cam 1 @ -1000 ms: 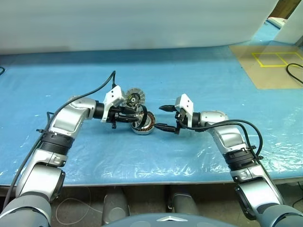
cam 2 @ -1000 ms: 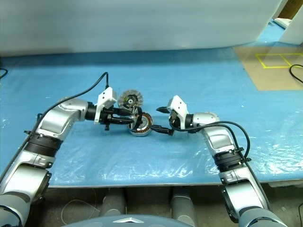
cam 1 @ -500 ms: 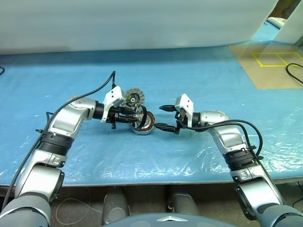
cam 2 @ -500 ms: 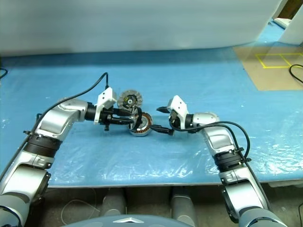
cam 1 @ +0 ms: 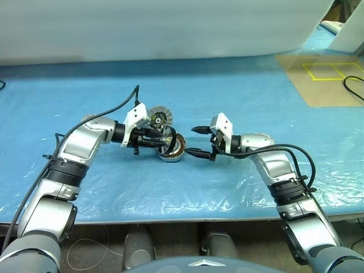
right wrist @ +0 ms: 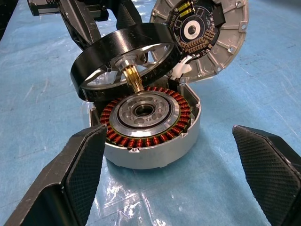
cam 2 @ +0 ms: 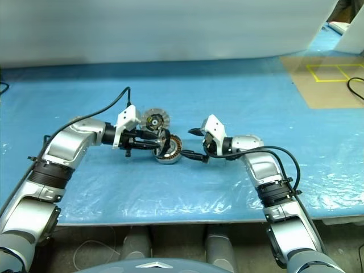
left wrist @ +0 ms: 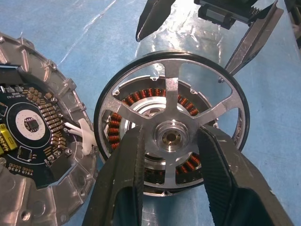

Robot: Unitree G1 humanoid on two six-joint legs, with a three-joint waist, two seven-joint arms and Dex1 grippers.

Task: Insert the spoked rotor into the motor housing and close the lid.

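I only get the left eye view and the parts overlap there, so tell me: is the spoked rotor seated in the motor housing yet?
Observer: No. The right wrist view shows the spoked rotor tilted above the motor housing, with its brass shaft pointing toward the silver centre.
Operator: What holds it?
Observer: The left gripper, with its jaws closed on either side of the hub.
Operator: And the right gripper?
Observer: The right gripper has its jaws wide open, flanking the motor housing without touching it.
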